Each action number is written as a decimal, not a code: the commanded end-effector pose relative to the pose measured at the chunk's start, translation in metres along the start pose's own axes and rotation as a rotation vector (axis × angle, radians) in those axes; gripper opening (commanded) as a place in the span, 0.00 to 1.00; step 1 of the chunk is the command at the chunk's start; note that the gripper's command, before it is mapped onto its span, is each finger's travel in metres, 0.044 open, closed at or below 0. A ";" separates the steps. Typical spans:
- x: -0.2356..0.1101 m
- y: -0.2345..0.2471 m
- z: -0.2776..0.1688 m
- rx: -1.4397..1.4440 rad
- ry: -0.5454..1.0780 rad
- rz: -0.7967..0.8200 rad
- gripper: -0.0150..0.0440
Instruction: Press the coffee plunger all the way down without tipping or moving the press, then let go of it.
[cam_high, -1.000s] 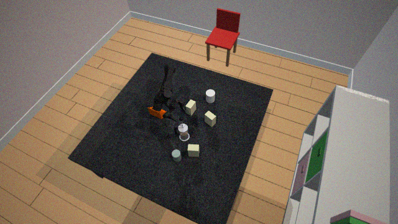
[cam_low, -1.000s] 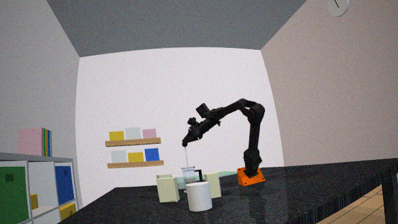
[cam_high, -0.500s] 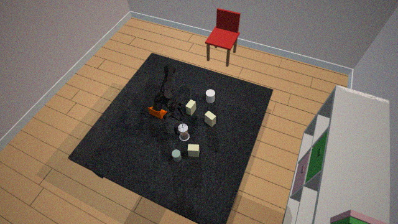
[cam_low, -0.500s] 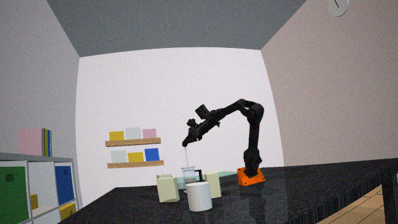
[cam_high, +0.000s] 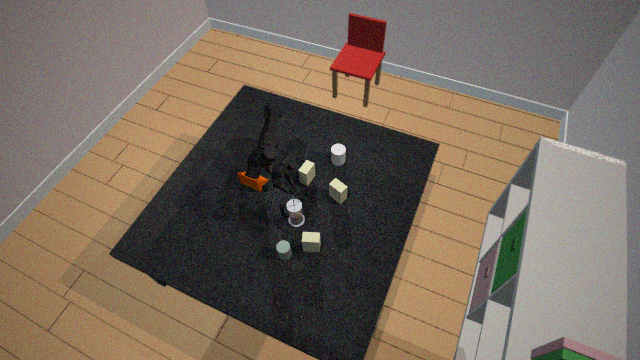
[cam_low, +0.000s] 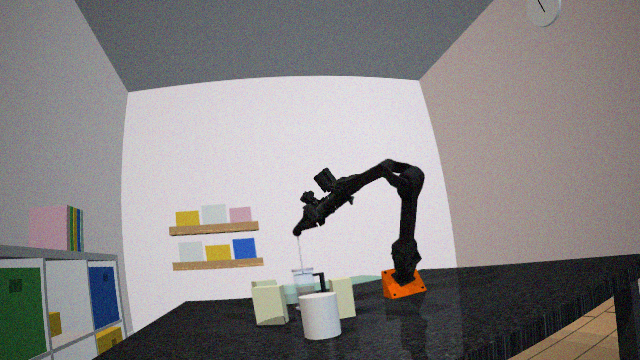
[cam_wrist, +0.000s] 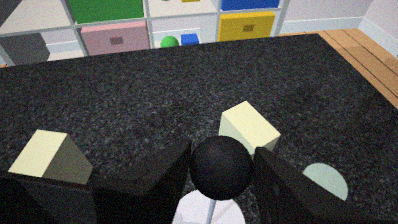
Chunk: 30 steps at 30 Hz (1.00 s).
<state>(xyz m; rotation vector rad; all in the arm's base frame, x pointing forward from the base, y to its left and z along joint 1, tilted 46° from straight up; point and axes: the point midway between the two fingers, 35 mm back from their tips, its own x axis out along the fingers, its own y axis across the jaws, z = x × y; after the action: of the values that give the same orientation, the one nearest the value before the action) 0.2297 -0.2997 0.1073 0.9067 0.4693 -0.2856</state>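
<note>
Wrist view: gripper (cam_wrist: 220, 167) clamps round black plunger knob (cam_wrist: 220, 165).

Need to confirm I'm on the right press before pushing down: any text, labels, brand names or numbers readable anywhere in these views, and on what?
None readable in any view.
Coffee press: no brand or marking visible.
Plunger knob, gripped by the fingers: plain black.
Cream blocks: blank faces.
Storage bins: each carries a small dark patch, too small to tell whether it is a label.
Wall clock: hands only, no numerals discernible.
</note>
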 end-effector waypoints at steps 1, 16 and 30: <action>0.004 -0.001 -0.005 0.009 0.007 0.003 0.47; 0.020 -0.003 -0.024 0.008 0.009 0.002 0.47; 0.033 -0.004 -0.042 0.008 0.010 0.001 0.47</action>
<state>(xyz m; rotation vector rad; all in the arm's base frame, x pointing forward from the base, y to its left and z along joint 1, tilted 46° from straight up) 0.2426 -0.2836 0.0831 0.8806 0.4384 -0.2948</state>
